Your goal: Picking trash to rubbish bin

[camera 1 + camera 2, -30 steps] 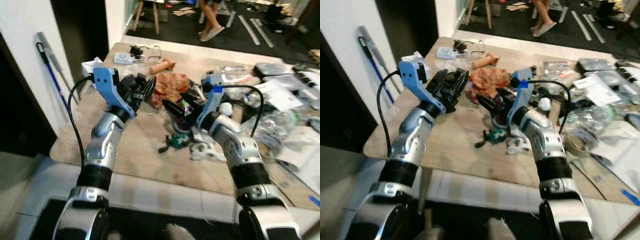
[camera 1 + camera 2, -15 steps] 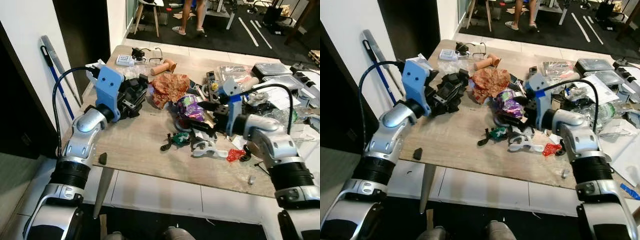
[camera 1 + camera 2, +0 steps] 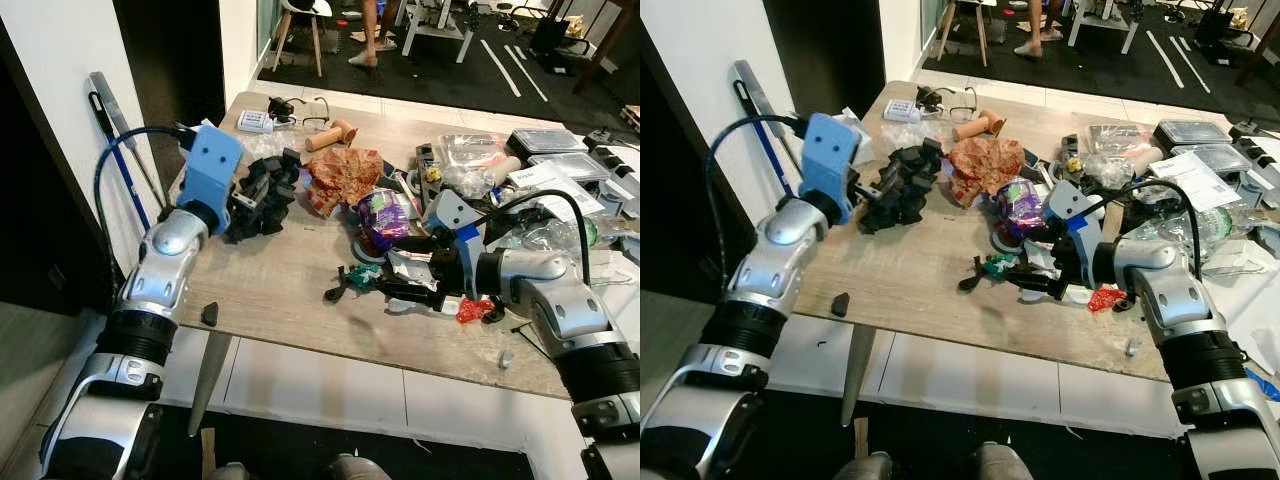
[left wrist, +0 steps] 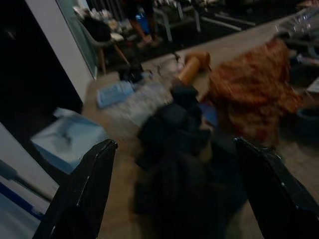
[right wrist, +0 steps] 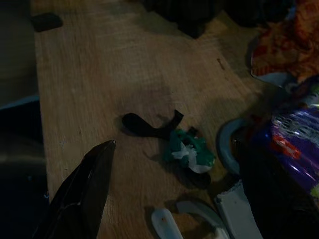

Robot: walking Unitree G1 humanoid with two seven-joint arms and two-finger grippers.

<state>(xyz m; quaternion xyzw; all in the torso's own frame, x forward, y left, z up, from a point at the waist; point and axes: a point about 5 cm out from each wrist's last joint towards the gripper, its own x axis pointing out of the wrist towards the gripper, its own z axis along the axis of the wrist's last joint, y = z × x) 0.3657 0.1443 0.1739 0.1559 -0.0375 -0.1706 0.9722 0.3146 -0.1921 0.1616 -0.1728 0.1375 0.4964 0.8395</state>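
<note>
I am holding the left gripper (image 3: 262,196), fingers spread, by the crumpled black bag (image 3: 262,190) at upper left and the right gripper (image 3: 1025,268), spread too, over the small green scrap (image 3: 996,266) mid-frame, nothing picked yet.

Green scrap (image 5: 188,151), orange-brown crumpled paper (image 3: 342,176), purple wrapper (image 3: 381,214), black clump (image 3: 262,195).

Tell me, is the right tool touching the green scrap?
Apart. In the right wrist view the green scrap lies on bare wood between the open fingers of the right tool, touching neither.
</note>
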